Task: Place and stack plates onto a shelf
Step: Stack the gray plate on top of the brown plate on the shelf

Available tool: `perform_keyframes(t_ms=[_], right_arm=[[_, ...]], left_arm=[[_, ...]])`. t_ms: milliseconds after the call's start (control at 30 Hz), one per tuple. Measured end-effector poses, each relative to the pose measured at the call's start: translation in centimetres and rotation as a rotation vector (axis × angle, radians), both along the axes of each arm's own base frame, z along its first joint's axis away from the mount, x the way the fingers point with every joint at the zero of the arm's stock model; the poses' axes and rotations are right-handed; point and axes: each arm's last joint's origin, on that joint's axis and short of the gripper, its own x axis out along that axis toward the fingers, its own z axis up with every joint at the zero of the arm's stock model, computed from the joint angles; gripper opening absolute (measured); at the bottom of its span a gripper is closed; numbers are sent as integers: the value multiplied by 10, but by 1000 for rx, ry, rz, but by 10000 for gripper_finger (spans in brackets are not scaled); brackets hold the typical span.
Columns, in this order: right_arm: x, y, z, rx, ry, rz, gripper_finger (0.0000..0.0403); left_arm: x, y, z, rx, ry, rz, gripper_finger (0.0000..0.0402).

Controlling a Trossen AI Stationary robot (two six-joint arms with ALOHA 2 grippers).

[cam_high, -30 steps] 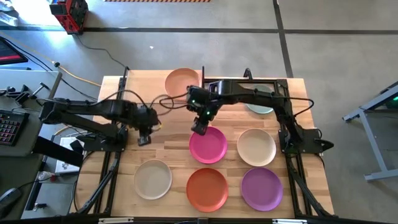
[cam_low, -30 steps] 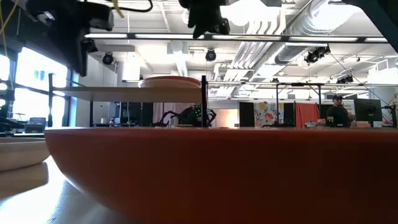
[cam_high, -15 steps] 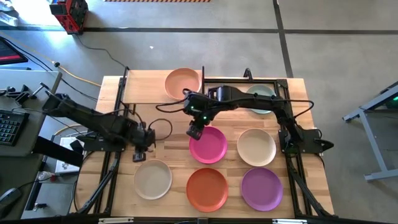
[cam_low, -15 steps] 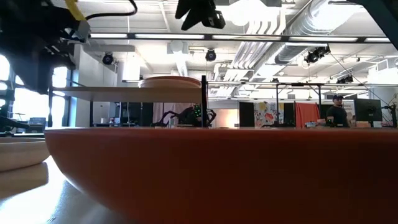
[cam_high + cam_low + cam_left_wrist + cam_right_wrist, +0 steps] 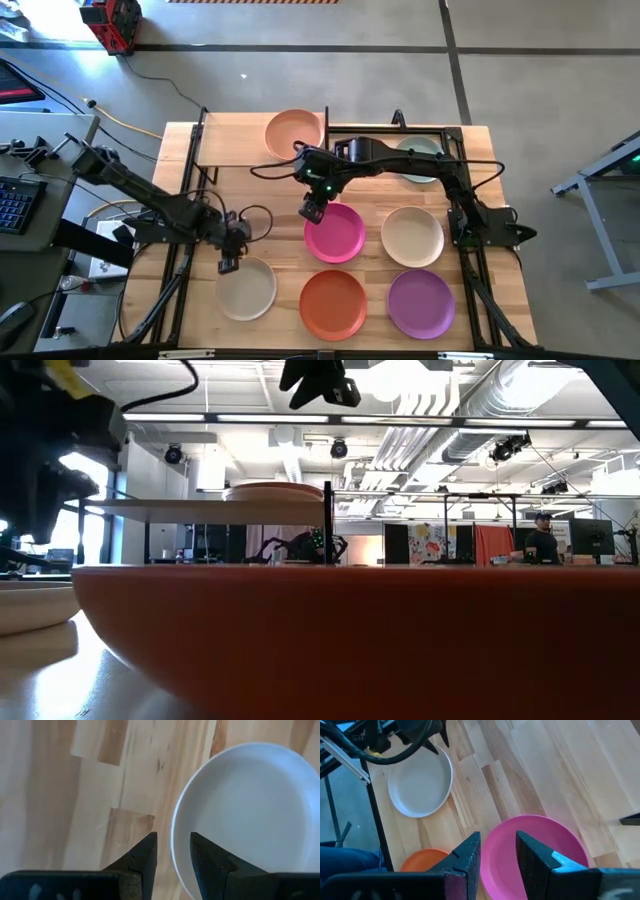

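High view: on the table (image 5: 270, 215), the beige-grey plate (image 5: 246, 288) lies just beneath the released left pincer (image 5: 228, 264), the magenta plate (image 5: 335, 232) under the released right pincer (image 5: 312, 212). Straddle each rim squarely before clenching.

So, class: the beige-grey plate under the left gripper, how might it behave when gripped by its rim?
The beige-grey plate looks stiff, so it probably won't flex. Its shallow rim may tilt in the left gripper. The matte finish likely resists slipping.
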Motion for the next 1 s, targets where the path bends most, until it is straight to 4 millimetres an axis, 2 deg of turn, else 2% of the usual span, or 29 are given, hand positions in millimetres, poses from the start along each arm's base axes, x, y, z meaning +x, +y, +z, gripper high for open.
perform_keyframes(t_ms=[467, 1000], right_arm=[[0, 0, 0, -14, -4, 22, 103], [0, 0, 0, -24, -5, 36, 103]], left_arm=[[-13, -10, -33, -23, 47, 11, 106], [-5, -14, -53, 19, 142, 65, 99]])
